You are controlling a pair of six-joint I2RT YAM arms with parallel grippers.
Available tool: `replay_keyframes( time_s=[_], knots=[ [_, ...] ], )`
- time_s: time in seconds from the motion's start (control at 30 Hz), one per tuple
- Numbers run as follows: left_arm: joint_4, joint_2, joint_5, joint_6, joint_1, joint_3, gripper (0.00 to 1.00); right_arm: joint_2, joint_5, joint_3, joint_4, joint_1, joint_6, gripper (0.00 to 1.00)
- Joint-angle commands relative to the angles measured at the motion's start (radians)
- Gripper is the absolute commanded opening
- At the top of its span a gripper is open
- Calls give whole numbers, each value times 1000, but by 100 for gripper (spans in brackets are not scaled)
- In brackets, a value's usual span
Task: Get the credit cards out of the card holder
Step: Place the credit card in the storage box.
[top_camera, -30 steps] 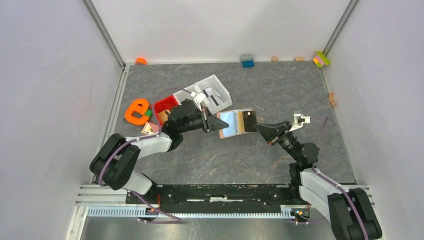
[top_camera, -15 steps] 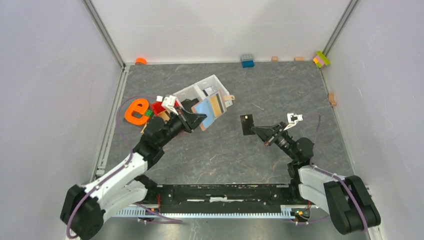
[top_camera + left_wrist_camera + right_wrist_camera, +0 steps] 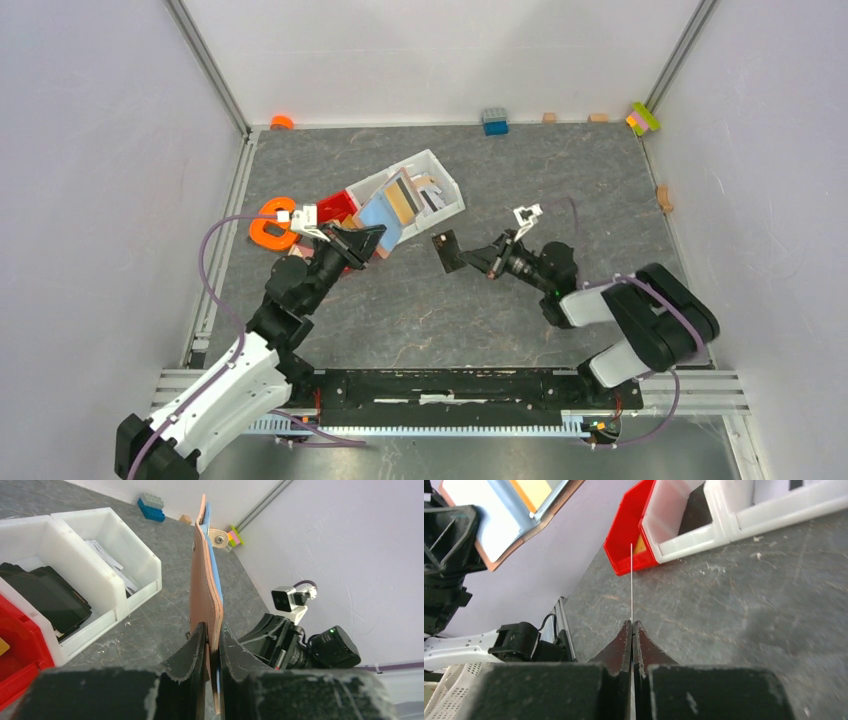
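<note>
Over the surface (image 3: pixel 560 200), top view: left fingers (image 3: pixel 367 240) pinch narrowly on the card holder (image 3: pixel 388 207), held up beside the white bin (image 3: pixel 440 180) and red bin (image 3: pixel 333 207). Its open face shows a pale blue card (image 3: pixel 377 216) and an orange-yellow card (image 3: pixel 405 196). Right fingers (image 3: pixel 470 258) are closed on a dark card (image 3: pixel 447 252), apart from the holder.
Left wrist: fingers clamp the brown holder's lower edge; holder upright, blue card edge-on against it.
Right wrist: fingers fully closed on the card, seen as a thin line; holder at upper left.
</note>
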Motion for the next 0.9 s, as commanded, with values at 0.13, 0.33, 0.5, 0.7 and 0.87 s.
replay_keyframes(
  time_s=[0.13, 0.33, 0.5, 0.7, 0.87],
  knots=[
    [34, -75, -53, -17, 2, -18, 2, 206, 81, 293, -68, 79, -21, 0],
    [35, -83, -62, -30, 2, -29, 3, 316, 142, 510, -277, 124, -126, 0],
    [38, -112, -77, -38, 2, -43, 2, 425, 175, 678, -380, 153, -181, 0],
    [43, -143, -79, -71, 2, -62, 2, 573, 193, 890, -489, 189, -222, 0],
    [63, -128, -89, -89, 1, -79, 2, 642, 233, 997, -560, 217, -251, 0]
  ],
)
